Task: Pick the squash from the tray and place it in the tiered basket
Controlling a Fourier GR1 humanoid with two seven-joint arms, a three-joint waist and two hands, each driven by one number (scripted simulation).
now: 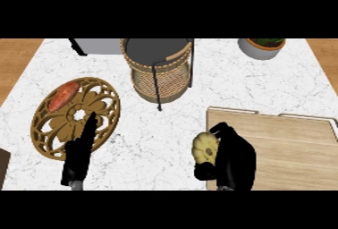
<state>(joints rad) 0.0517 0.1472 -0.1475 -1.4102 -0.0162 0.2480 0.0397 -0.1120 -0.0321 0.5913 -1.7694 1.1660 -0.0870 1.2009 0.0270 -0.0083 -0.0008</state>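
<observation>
The right hand (234, 156) is clenched round a pale yellow, knobbly round squash (205, 150). Its dark fingers (221, 129) hook over the top of the squash and the thumb comes up under its lower end, so the squash sits against the hand's left side. Hand and squash are at the left edge of the flat, rectangular light-wood tray (284, 143), with the squash partly out over the white marbled worktop (218, 85). It cannot be told whether the squash is raised off the tray.

Further up and to the left, well apart from the squash, stands the woven wicker tiered basket (158, 67) in its thin black frame.

The left hand (80, 154) shows at the lower left, released, its straight fingers over the near part of a round carved wooden trivet (112, 100). An orange-red sweet potato (64, 95) lies on the trivet's far left side. A grey pot with a green plant (263, 47) stands at the far right corner.
</observation>
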